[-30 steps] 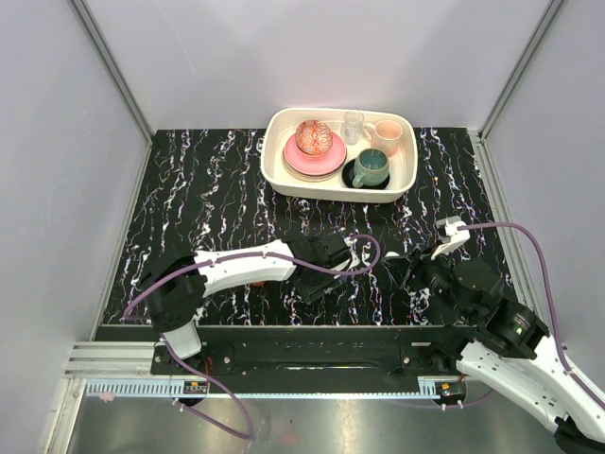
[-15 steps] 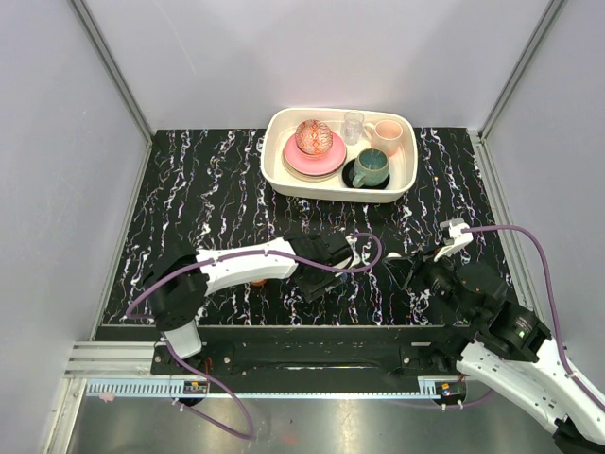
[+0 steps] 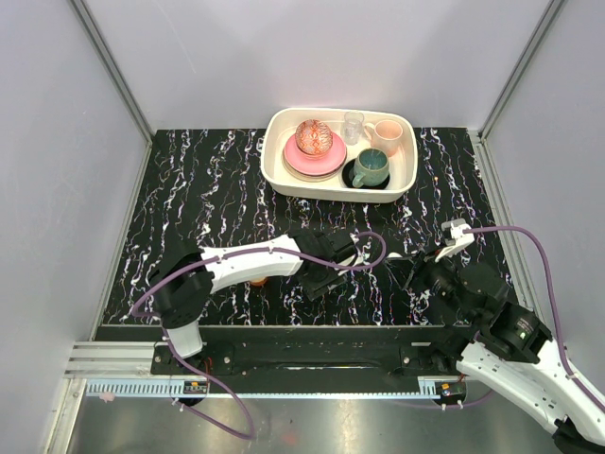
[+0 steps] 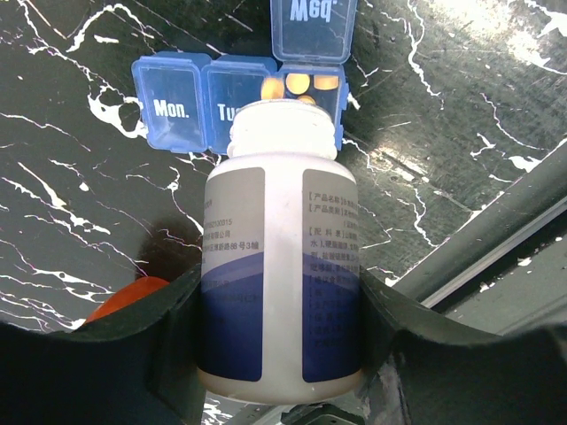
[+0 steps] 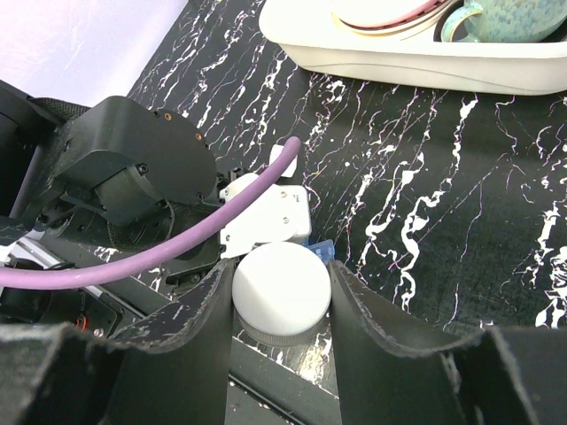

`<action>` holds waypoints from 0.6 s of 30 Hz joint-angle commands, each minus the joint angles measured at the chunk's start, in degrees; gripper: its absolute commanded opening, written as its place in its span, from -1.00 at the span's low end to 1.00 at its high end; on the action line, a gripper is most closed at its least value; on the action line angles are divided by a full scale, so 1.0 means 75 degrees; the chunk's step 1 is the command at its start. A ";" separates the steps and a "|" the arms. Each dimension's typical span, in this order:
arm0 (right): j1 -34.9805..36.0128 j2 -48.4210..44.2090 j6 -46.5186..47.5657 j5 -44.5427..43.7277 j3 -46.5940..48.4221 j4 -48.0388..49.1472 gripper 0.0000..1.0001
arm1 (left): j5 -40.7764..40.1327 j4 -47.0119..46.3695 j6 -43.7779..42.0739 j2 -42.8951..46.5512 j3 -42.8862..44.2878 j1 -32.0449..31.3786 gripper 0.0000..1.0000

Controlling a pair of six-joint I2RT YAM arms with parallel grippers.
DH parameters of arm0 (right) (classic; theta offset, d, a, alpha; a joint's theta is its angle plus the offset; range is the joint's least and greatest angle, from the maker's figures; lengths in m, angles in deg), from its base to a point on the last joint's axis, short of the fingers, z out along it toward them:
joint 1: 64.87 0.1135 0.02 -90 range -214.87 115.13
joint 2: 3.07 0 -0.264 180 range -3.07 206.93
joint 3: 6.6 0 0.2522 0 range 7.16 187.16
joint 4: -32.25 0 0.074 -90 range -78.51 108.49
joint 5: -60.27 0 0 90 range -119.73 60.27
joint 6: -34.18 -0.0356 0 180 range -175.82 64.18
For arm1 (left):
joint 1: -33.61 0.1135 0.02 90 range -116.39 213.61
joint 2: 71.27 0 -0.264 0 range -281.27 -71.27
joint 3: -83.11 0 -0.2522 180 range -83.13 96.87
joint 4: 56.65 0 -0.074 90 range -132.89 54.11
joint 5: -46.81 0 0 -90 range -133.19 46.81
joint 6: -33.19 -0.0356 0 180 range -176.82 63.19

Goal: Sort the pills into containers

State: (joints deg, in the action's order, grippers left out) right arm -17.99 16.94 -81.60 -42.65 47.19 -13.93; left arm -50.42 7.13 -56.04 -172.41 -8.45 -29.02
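The left claw is closed partway on a white bottle, one finger on each side of the label near the base. The bottle has no cap and is tipped forward with its mouth aimed ahead. That pose seems chosen for pouring, so that pills fall straight from the neck.

The pill box lies flat on the table, just past the mouth. Whether the neck touches the box cannot be told. The Mon. and Tue. lids are down. The Wed. lid is flipped up, and orange pills lie in that cell, right in line with the mouth. It is probably the cell being filled.

The orange cup sits low beside the claw's left finger, near the bottle's base. Most of it is hidden, so what it holds cannot be seen.

The right claw is closed partway on the white cap, pinching its rim between both fingers. It holds the cap off to one side, near the left wrist. This likely keeps the cap clear of the pour and ready for closing the bottle later.

From above, both claws meet near the table's front middle, and the left arm covers the box. The tray of dishes stands well apart at the back.
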 commanded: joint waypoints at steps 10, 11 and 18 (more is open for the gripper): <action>0.0043 -0.0090 -0.0031 -0.0222 -0.0017 0.0210 -1.00 | 0.0143 0.0081 -0.0162 -0.0097 0.0274 0.0042 -1.00; 0.0043 -0.0090 -0.0031 -0.0222 -0.0006 0.0210 -1.00 | 0.0154 0.0058 -0.0150 -0.0073 0.0239 0.0042 -1.00; 0.0043 -0.0078 -0.0031 -0.0257 -0.0005 0.0198 -1.00 | 0.0166 -0.0142 -0.0138 0.0114 0.0028 0.0042 -1.00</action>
State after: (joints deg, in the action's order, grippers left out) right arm -17.99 16.52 -81.63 -42.70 47.19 -13.93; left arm -49.83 7.70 -56.80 -173.39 -8.04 -29.02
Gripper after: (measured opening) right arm 0.477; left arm 0.562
